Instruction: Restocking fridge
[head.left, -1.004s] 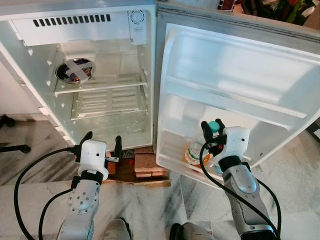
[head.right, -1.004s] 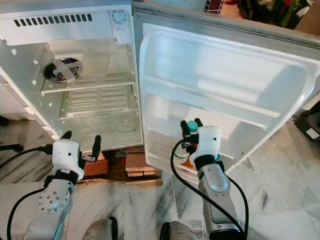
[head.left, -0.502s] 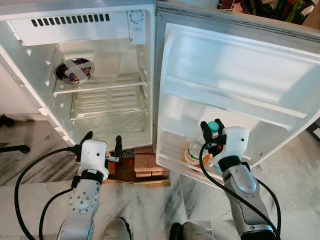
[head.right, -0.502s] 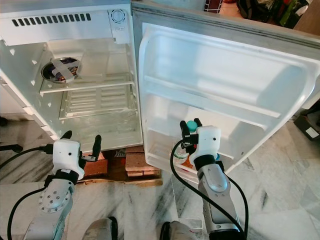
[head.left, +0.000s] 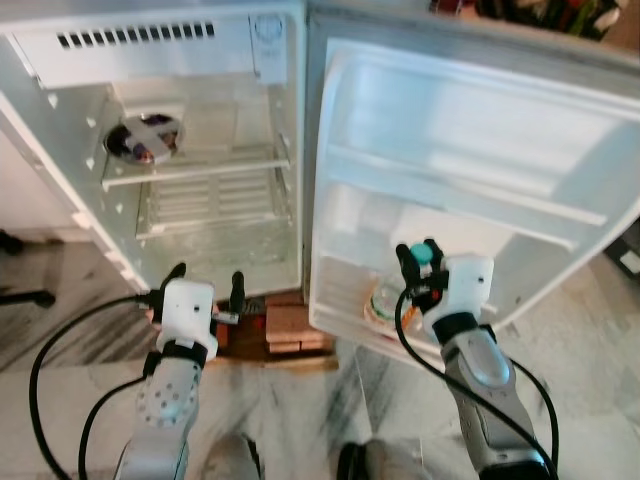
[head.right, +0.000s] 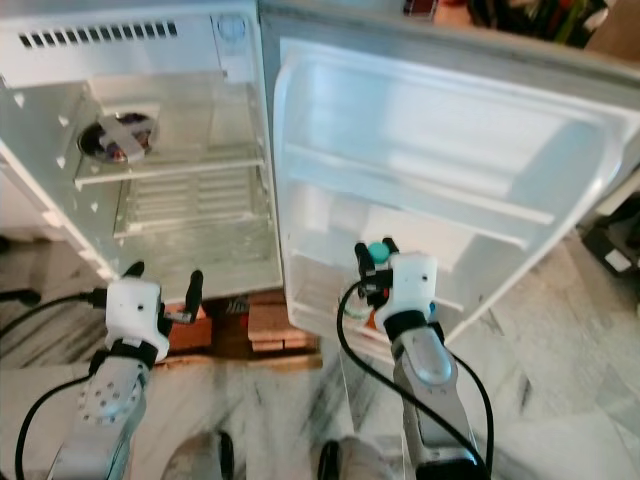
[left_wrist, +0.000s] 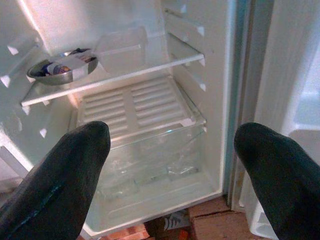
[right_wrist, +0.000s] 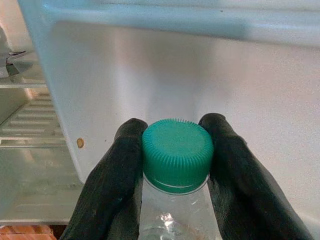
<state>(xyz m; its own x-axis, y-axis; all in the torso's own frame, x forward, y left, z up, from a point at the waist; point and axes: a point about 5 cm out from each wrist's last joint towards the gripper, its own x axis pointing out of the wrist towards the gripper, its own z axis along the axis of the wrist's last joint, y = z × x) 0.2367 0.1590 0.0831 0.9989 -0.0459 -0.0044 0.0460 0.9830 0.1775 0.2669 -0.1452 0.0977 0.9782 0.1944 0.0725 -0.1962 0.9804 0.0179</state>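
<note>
My right gripper (head.left: 420, 262) is shut on the neck of a clear bottle (head.left: 385, 298) with a green cap (right_wrist: 177, 155), held upright in the lowest rack of the open fridge door (head.left: 480, 150). In the right wrist view both black fingers (right_wrist: 110, 175) press the bottle just under the cap. My left gripper (head.left: 205, 285) is open and holds nothing, low in front of the fridge's bottom compartment. The fridge interior (left_wrist: 135, 107) has white shelves and a clear drawer. A steel bowl (head.left: 145, 140) sits on the upper shelf.
Red bricks (head.left: 285, 325) prop the fridge on the marble floor (head.left: 70, 330). Black cables (head.left: 45, 380) trail from both arms. Cluttered items stand behind the open fridge door at the back right (head.left: 560, 12).
The whole picture has shifted slightly and blurred, so the camera moved. My right gripper still holds the bottle in the door rack. The left arm has not moved.
</note>
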